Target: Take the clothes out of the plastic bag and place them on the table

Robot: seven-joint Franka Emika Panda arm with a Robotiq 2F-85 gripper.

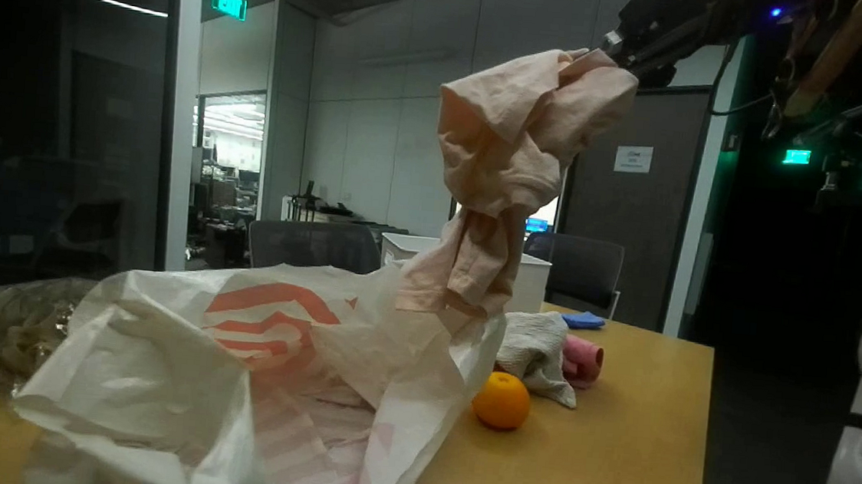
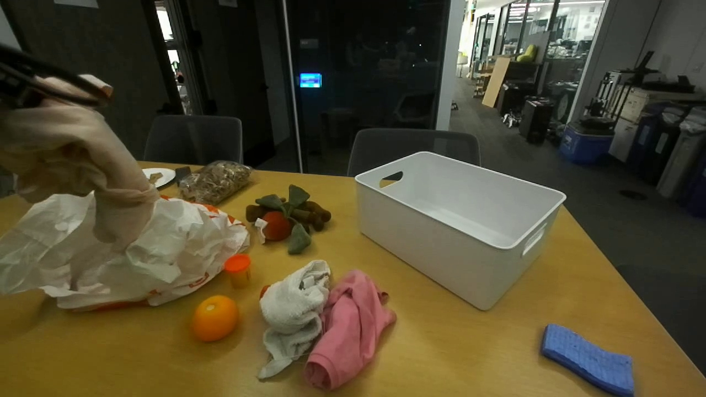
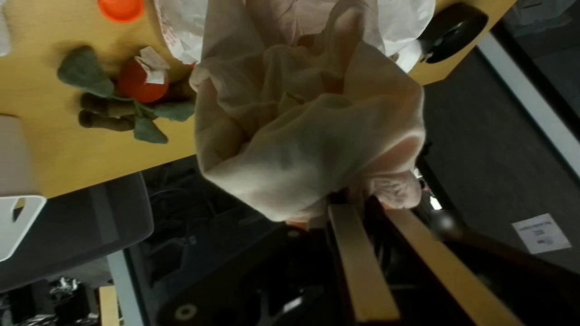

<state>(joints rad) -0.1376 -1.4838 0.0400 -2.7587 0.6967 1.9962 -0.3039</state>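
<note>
In an exterior view, the gripper [image 1: 606, 52] is clamped on one peach garment [image 1: 508, 140], which hangs above the table [image 1: 615, 441], its lower end overlapping the plastic bag [image 1: 151, 374]; whether they touch I cannot tell. The frame cuts off the bag's bottom, and the pinkish stripes inside could be cloth or print. One bin [image 1: 531, 284] is mostly hidden behind garment and bag. Beyond lie one orange [image 1: 501, 401], one white cloth [image 1: 534, 350], one pink cloth [image 1: 583, 362] and one blue piece [image 1: 582, 320]. Three chairs [image 1: 315, 244] show, one cut off at left.

In an exterior view, gripper, garment and bag all run off the left edge. One orange-capped container [image 2: 238, 270], one leafy bundle [image 2: 289, 212] of unclear make, one clear bag [image 2: 216, 182] with indistinct contents and one plate [image 2: 167, 177] are visible, with two chairs.

In the wrist view, the garment covers the tips of the two fingers [image 3: 362, 267]. The container's cap and the bin are cut off; one dark round object [image 3: 457, 34] beside the bag is hard to identify.
</note>
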